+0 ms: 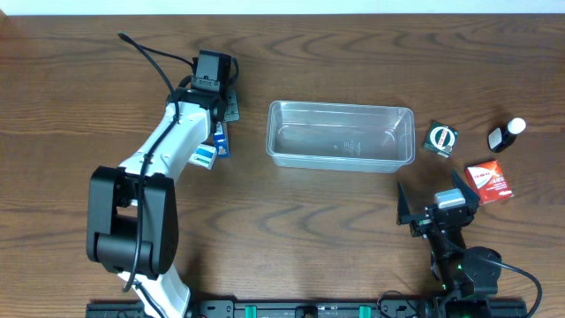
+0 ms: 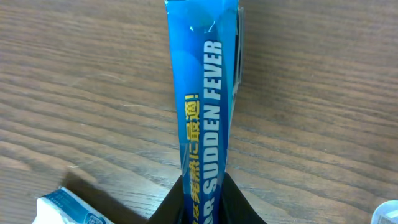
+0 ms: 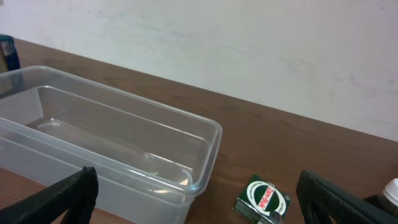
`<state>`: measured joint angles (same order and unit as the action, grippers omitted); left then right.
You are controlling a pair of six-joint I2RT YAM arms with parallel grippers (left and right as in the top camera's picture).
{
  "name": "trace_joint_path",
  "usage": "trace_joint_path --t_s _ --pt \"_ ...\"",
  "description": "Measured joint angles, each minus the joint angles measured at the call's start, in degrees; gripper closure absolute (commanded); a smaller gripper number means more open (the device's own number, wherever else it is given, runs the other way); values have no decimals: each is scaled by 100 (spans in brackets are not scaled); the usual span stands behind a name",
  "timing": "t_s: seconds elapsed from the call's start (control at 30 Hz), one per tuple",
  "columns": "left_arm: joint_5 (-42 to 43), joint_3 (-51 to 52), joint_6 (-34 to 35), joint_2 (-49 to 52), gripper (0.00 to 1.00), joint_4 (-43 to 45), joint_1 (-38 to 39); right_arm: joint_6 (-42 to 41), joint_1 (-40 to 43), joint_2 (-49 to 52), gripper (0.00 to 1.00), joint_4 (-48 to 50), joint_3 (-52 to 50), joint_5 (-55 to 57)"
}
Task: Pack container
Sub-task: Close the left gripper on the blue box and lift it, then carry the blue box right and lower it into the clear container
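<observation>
One clear, rounded, seemingly plastic container (image 1: 341, 105)

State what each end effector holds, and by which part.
The left end effector grips the blue box by one narrow end; the right end effector holds nothing.

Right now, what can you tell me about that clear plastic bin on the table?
The container is a clear, see-through plastic bin, rectangular with rounded corners and a rim. It stands upright and lidless near the middle of the wooden table, its long side running left to right. It is empty, with a faint mark on its floor. Only the table touches it.
</observation>
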<state>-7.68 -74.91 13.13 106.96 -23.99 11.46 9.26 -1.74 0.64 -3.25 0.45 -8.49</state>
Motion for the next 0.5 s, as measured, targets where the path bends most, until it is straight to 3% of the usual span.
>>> trace_joint_path --t_s 0.33,0.5 --pt "-74 2 -549 -1217 86 55 66 0 0 0 1 0 0 -2" --pt "212 2 -1628 -1998 87 334 476 0 0 0 1 0 0 -2"
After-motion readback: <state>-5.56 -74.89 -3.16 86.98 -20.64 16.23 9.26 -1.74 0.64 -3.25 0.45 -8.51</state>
